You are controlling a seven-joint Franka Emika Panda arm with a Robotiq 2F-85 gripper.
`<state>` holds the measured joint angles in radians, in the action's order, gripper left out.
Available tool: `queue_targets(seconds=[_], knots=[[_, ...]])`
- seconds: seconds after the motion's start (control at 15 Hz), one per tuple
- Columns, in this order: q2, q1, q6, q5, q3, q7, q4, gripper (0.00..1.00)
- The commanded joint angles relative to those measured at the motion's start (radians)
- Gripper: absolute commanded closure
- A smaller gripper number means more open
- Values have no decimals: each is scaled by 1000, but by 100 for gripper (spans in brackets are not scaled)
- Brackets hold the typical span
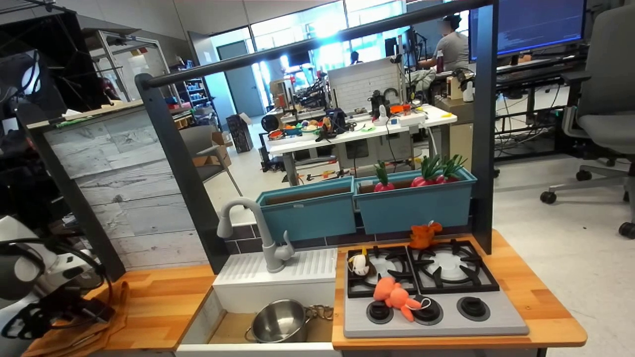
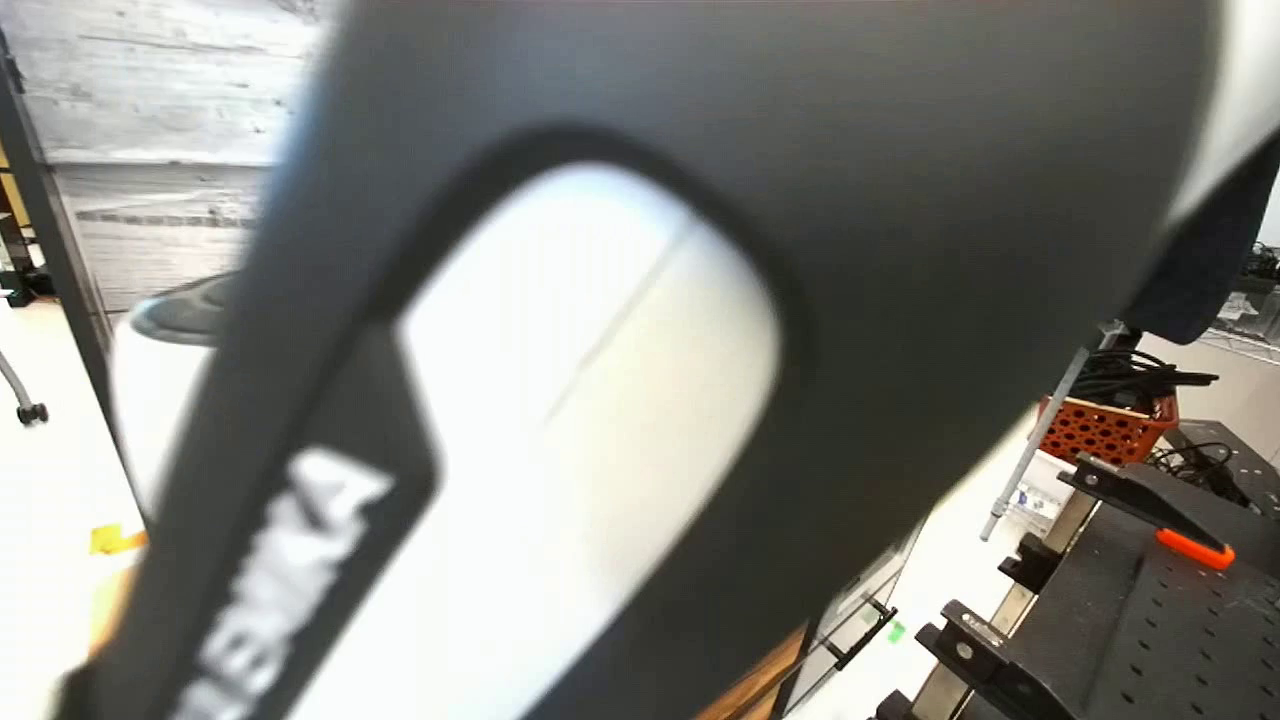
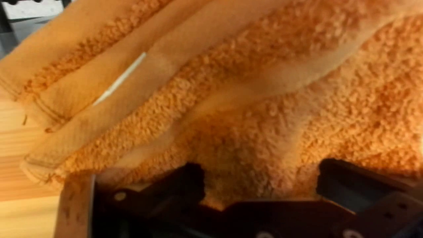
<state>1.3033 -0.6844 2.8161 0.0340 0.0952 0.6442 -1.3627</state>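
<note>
A folded orange-brown towel [image 3: 264, 59] fills most of the wrist view, with fluffy layers and smoother hemmed edges at the left. A thin white strip [image 3: 120, 79], perhaps a label, shows between its folds. My gripper [image 3: 261, 177] stands open at the bottom of that view, its dark fingers wide apart and towel pile visible between and beyond them. Whether the fingertips touch the cloth, I cannot tell. In an exterior view the towel [image 1: 74, 339] lies at the left end of the wooden counter, under the dark gripper and its cables. The arm [image 2: 600, 400] blocks most of an exterior view.
Right of the wooden counter [image 1: 163, 287] is a sink holding a metal pot [image 1: 280, 320], with a grey faucet [image 1: 268, 238] behind. Soft toys, including a pink one [image 1: 394, 295], lie on the stove [image 1: 357, 322]. Teal planters [image 1: 307, 218] hang behind. A dark upright post [image 1: 178, 173] rises beside the sink.
</note>
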Motion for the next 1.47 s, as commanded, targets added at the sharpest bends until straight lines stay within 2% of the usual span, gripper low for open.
queue_targets(seconds=[0.0,0.2,0.33,0.4,0.73,1.0,1.13,1.2,1.4], knots=[[-37,27,23,30,88,72,-159,0],[-59,69,12,38,132,115,-237,0],[-65,90,-4,18,109,90,-238,0],[-72,99,-23,10,70,60,-241,0],[-30,20,-2,-44,9,-30,-164,0],[22,-82,-38,-32,-3,-5,-41,0],[24,-77,-63,-25,3,-15,-17,0],[13,-52,-79,-21,8,-23,-32,0],[-57,18,-65,25,26,6,-169,0]])
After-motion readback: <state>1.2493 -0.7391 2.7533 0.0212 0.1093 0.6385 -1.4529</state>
